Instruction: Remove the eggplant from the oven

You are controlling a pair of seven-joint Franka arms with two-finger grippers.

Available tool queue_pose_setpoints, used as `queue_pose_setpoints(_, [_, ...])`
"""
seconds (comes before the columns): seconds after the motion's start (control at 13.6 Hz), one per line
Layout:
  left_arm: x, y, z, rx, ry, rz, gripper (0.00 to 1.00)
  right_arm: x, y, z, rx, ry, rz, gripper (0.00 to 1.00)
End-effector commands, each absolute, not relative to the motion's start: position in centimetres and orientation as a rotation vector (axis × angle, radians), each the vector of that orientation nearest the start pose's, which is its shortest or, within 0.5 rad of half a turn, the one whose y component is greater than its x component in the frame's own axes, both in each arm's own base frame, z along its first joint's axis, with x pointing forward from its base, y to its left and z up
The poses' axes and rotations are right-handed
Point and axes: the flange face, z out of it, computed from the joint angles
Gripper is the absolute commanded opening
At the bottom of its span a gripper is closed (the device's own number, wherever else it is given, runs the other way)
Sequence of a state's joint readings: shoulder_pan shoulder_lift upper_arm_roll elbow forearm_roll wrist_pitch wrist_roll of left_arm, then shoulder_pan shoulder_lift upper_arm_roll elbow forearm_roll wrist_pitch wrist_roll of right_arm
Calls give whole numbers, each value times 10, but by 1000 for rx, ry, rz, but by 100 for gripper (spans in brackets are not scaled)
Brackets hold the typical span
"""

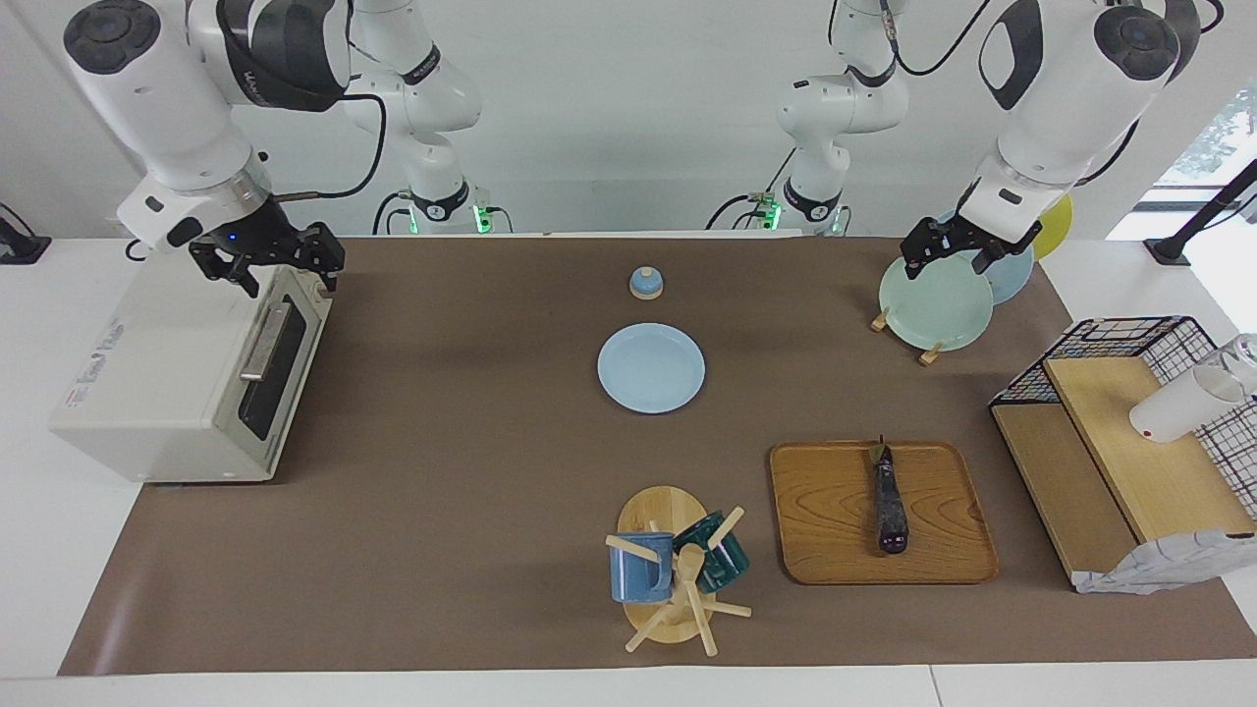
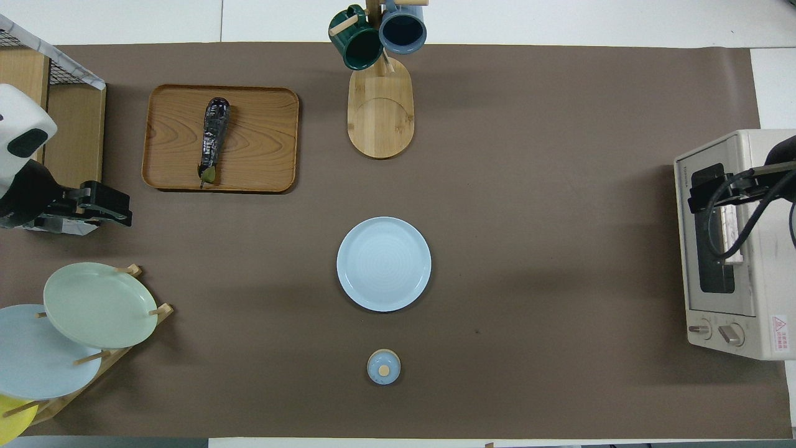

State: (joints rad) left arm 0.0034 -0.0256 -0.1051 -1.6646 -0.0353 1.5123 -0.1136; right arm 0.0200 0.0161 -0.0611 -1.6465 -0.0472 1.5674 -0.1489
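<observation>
The eggplant (image 1: 890,506) is dark purple with a green stem tip. It lies on a wooden tray (image 1: 825,520) toward the left arm's end of the table, stem end toward the robots. It also shows in the overhead view (image 2: 214,137) on the tray (image 2: 261,143). The cream-white oven (image 1: 167,383) stands at the right arm's end with its door shut; it also shows in the overhead view (image 2: 765,298). My right gripper (image 1: 288,280) hangs open and empty over the oven's top front edge, above the door handle. My left gripper (image 1: 948,263) is open and empty between the plate rack and the wire basket.
A light blue plate (image 1: 651,368) lies mid-table, with a small blue lid (image 1: 645,283) nearer to the robots. A mug tree (image 1: 678,570) with two mugs stands beside the tray. A plate rack (image 1: 938,304) and a black wire basket (image 1: 1110,339) with a white cup (image 1: 1178,403) stand at the left arm's end.
</observation>
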Motion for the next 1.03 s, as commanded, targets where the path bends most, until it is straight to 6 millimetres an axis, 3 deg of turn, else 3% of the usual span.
queue_pose_setpoints(0.0, [534, -55, 605, -3189, -64, 177, 100, 550, -35, 578, -3179, -154, 140, 100])
queue_pose_setpoints(0.44, [536, -55, 607, -3170, -47, 187, 100, 556, -47, 576, -3176, -119, 159, 100])
queue_pose_setpoints(0.96, [536, -59, 607, -3134, -12, 167, 100, 554, -48, 576, -3163, -116, 179, 100])
